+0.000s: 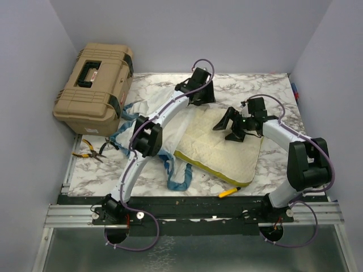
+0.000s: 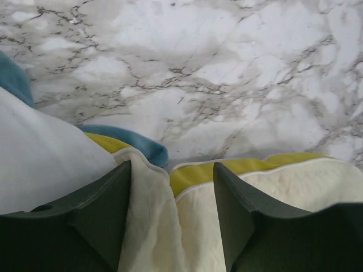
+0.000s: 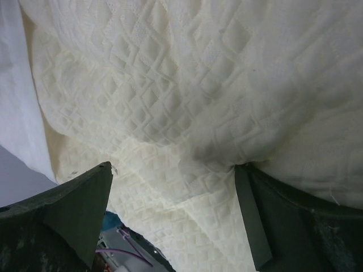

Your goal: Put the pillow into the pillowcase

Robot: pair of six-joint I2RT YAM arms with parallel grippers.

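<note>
Pillow (image 1: 227,148) lies on the bench (image 1: 255,90), left edge tucked under the pillowcase (image 1: 177,136). Left gripper (image 2: 172,167) straddles its far yellow band, jaws apart. Right gripper (image 3: 173,166) is spread wide against the quilting.

Walls: you are boxed in by plain pale lavender-grey panels, a back wall (image 1: 187,34), a left wall (image 1: 28,113) and a right wall (image 1: 340,85)
Counter: your counter (image 1: 96,175) is white marble-look with grey veins, running to all three walls
Far-left corner: a tan toolbox (image 1: 93,82) with black latches and handle sits shut against your left wall
Left edge: yellow-handled pliers (image 1: 91,148) lie just in front of the toolbox
Near edge: an aluminium rail (image 1: 193,212) crosses the counter front, with a dull metal sheet (image 1: 187,255) below it
Light: even and soft, so you get only faint shadows
</note>
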